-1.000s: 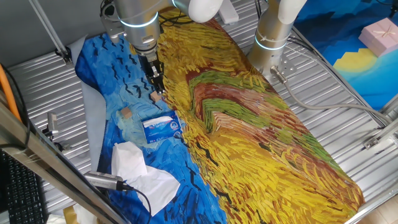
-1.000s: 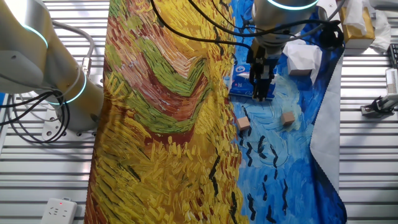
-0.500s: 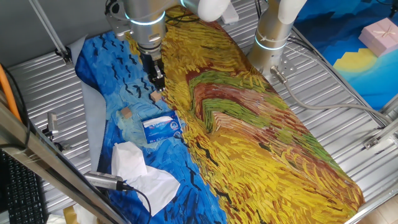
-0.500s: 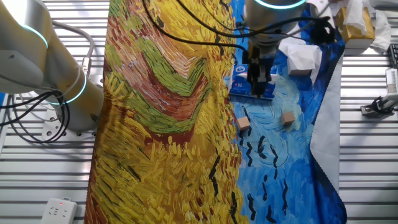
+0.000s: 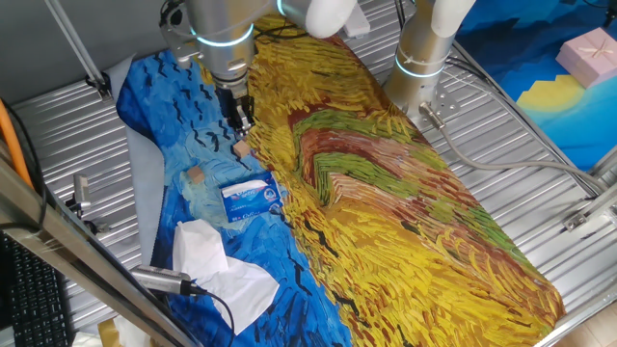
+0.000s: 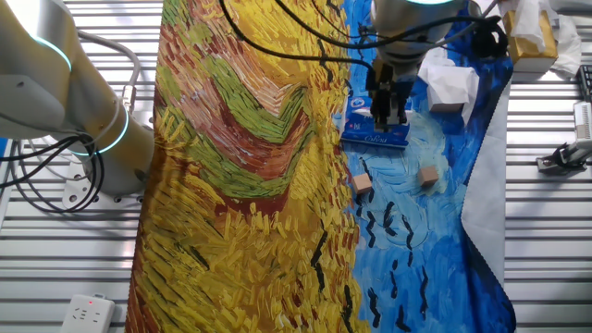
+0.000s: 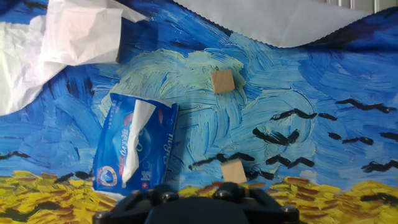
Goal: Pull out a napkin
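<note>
The blue-and-white tissue pack (image 7: 134, 149) lies flat on the blue part of the painted cloth. It also shows in one fixed view (image 5: 253, 198) and in the other fixed view (image 6: 363, 129). The napkin (image 7: 134, 138) is a creased white sheet that sticks out of the pack's slot. My gripper (image 5: 241, 122) hangs above the cloth beside a wooden cube (image 5: 241, 150), apart from the pack, with the fingers a small way apart and empty. It also shows in the other fixed view (image 6: 387, 118). The hand view shows only the gripper's base, not the fingertips.
Two wooden cubes (image 7: 222, 81) (image 7: 233, 172) lie on the cloth close to the pack. A bigger white tissue wad (image 7: 62, 37) lies beyond the pack and shows in both fixed views (image 5: 217, 258). A second robot arm's base (image 5: 419, 67) stands by the yellow side of the cloth.
My gripper has stayed at about the same height above the cloth, away from the wooden cube below it. The pack, the napkin and the cubes have not moved.
</note>
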Available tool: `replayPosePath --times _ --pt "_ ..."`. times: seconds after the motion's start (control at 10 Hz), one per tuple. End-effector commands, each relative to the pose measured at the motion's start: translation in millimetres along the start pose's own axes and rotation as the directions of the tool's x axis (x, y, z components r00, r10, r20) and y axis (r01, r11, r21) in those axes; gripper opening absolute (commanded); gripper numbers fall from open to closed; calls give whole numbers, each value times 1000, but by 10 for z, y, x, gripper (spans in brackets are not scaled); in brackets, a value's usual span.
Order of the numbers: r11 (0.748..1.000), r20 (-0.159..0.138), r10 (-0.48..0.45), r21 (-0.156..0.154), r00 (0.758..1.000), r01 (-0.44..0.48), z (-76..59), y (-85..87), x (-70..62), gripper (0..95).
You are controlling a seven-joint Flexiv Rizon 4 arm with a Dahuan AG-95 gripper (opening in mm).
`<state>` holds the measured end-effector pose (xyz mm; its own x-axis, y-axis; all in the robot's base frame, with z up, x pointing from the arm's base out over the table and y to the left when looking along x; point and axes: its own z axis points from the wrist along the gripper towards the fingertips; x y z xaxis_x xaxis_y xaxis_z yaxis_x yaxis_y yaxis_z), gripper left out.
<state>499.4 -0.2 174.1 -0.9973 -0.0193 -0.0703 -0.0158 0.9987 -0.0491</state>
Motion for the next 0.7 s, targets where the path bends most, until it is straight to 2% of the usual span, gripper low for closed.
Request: replayPosePath --times 0.1,0.3,0.7 --pt "999 34 49 -20 998 -48 4 -4 -3 0" --pt "997 25 73 -22 997 -72 -3 -7 -4 0" --pt "993 15 102 -53 995 -101 1 -6 -5 0"
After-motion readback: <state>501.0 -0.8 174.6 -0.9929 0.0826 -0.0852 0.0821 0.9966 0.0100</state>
